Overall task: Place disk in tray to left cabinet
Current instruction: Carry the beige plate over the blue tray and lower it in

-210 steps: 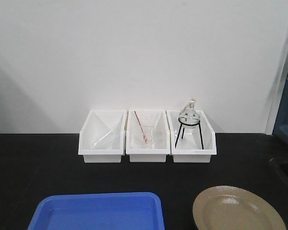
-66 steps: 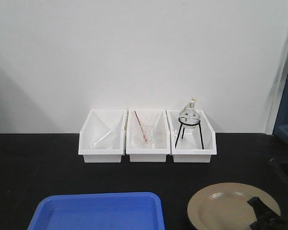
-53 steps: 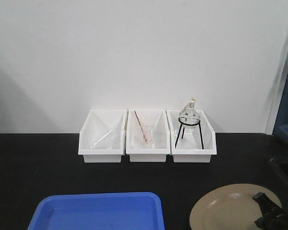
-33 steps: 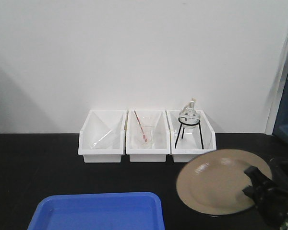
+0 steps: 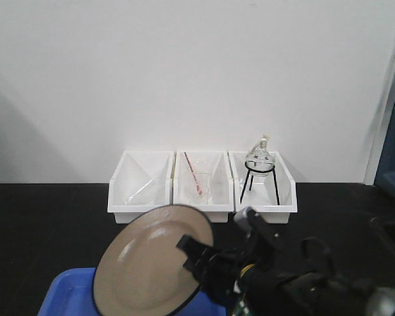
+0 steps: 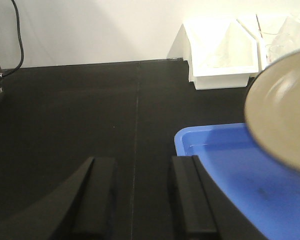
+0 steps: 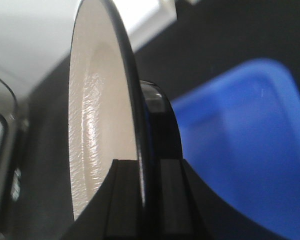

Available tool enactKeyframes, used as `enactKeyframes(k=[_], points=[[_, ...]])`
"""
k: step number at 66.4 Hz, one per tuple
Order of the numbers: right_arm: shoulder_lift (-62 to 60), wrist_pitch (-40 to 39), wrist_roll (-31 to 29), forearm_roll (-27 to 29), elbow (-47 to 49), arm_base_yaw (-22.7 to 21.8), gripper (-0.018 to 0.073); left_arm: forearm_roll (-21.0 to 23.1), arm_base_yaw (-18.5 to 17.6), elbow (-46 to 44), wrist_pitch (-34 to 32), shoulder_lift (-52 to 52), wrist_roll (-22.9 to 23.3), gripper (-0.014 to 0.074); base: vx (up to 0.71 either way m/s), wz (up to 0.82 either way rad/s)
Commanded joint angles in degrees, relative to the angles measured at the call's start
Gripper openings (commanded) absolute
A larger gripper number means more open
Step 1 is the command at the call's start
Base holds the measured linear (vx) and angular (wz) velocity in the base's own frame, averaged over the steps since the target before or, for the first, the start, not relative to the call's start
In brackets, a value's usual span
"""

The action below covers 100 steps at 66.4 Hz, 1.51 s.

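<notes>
Nearest the robot, the right gripper [image 5: 193, 255] has its jaws clamped on the black rim of the disk [image 5: 148, 263]. The right wrist view shows that rim edge-on, pinched between the two dark fingers [image 7: 122, 200]. The disk is held clear of the table [image 5: 46, 224] and tilted steeply, its tan face turned to the left and slightly upward. It hangs over the blue tray [image 5: 66, 296], apparently above the tray's right part and not touching it.

The left gripper [image 6: 142, 196] hovers high over bare black table to the left of the tray. Its jaws are apart with nothing between them.

Beyond the tray, three white bins stand side by side against the wall. The left bin [image 5: 139, 191] holds something clear that cannot be made out. The middle bin [image 5: 202, 189] holds glassware with a red rod, and the right bin [image 5: 264, 196] holds a round flask [image 5: 259, 158] on a black tripod.

The step in hand looks like carrying the disk to the tray, with the placing not yet done. The next move calls for tipping the disk back to level, centring it over the tray floor, and lowering it before the jaws let go. The disk is nearly as wide as the tray, so an off-centre drop could leave it perched on the rim. The left cabinet is not in any view.
</notes>
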<state>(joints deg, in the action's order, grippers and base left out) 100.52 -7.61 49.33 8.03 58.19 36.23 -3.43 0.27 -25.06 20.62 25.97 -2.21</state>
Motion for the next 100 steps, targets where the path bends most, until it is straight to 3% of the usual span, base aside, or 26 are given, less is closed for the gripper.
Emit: enactKeyframes(k=[1, 15, 27, 41, 48, 56, 66, 83, 100], points=[[-0.1, -6.8, -0.4, -0.5, 2.6, 2.2, -0.0004, 0.1, 0.1, -2.0, -4.3, 0.6, -0.1, 0.0393, 0.0, 0.0], [4.6, -6.3, -1.9, -0.8, 2.6, 4.4, 0.0003, 0.1, 0.1, -2.0, -4.3, 0.6, -0.1, 0.0393, 0.0, 0.0], [5.7, 2.2, -6.4, -2.1, 2.5, 4.4, 0.0058, 0.2, 0.1, -2.0, -4.3, 0.6, -0.1, 0.0393, 0.0, 0.0], [5.7, 6.6, -14.3, -2.0, 2.4, 4.4, 0.0278, 0.2, 0.1, -2.0, -4.3, 0.6, -0.1, 0.0393, 0.0, 0.0], [5.7, 6.6, -15.4, -2.0, 2.4, 4.3, 0.0427, 0.2, 0.1, -2.0, -4.3, 0.6, -0.1, 0.0393, 0.0, 0.0], [5.1, 7.0, -16.3, -2.1, 2.4, 4.1, 0.0517, 0.2, 0.1, -2.0, -4.3, 0.6, -0.1, 0.0393, 0.0, 0.0], [3.0, 11.6, -18.1, -2.6, 2.4, 1.6, 0.0524, 0.2, 0.1, -2.0, -4.3, 0.6, -0.1, 0.0393, 0.0, 0.0], [-4.0, 20.1, -23.6, -6.2, 2.4, -7.2, 0.0512, 0.2, 0.1, -2.0, -4.7, 0.6, -0.1, 0.0393, 0.0, 0.0], [-8.6, 18.9, -27.4, -10.0, 2.4, -8.3, 0.0512, 0.2, 0.1, -2.0, -7.7, 0.6, -0.1, 0.0393, 0.0, 0.0]])
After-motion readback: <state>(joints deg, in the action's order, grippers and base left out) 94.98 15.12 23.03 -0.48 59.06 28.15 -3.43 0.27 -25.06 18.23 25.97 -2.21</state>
